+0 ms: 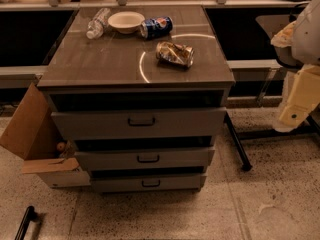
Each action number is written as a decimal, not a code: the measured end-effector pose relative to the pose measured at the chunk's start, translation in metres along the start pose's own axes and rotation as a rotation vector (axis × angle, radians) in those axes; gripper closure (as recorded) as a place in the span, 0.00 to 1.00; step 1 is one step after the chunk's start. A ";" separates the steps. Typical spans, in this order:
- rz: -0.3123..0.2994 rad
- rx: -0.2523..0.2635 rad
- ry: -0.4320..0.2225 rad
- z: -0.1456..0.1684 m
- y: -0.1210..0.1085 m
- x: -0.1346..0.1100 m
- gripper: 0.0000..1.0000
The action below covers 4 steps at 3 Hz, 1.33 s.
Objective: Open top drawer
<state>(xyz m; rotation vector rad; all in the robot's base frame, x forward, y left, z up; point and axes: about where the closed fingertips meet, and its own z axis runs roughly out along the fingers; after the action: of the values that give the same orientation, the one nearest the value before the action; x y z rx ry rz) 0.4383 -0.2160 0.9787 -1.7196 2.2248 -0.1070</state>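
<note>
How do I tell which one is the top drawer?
Find the grey cabinet with a white bowl on it, beside the gripper at the picture's right edge. Three drawers stack down its front, and the top drawer sits just under the tabletop. It is wider and taller than the middle drawer and bottom drawer.

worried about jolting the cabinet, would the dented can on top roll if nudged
Likely light: the dented can looks crushed. On its side it might roll, though dents probably stop it. The gripper hangs at right, off the cabinet.
</note>
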 end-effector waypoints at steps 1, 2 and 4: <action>0.000 0.000 0.000 0.000 0.000 0.000 0.00; -0.041 -0.021 -0.036 0.037 0.003 -0.006 0.00; -0.071 -0.052 -0.075 0.072 0.008 -0.012 0.00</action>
<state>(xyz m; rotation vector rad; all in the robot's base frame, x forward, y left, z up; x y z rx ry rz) 0.4547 -0.1921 0.9114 -1.8003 2.1309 -0.0012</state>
